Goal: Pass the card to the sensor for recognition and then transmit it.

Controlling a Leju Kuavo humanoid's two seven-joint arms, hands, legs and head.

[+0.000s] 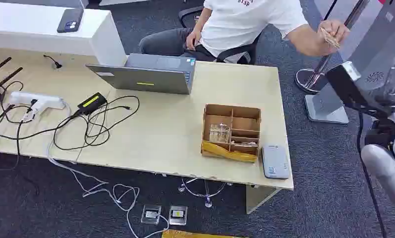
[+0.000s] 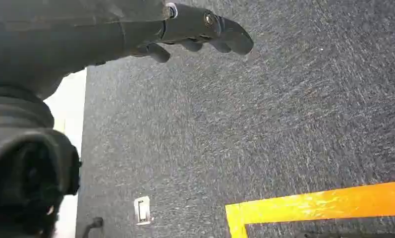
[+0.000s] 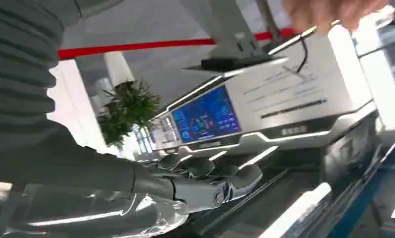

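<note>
Since a seated person's hand [image 1: 332, 32] held the thin tan card [image 1: 329, 38], the handover looked still to come; both robot hands, left hand [image 2: 195, 32] and right hand [image 3: 205, 181], held nothing, fingers loosely extended.

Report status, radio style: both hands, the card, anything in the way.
Left hand hangs over carpet, holding nothing. Right hand extended, nothing in it. Card in the person's hand, beyond the table. No obstruction seen.
</note>
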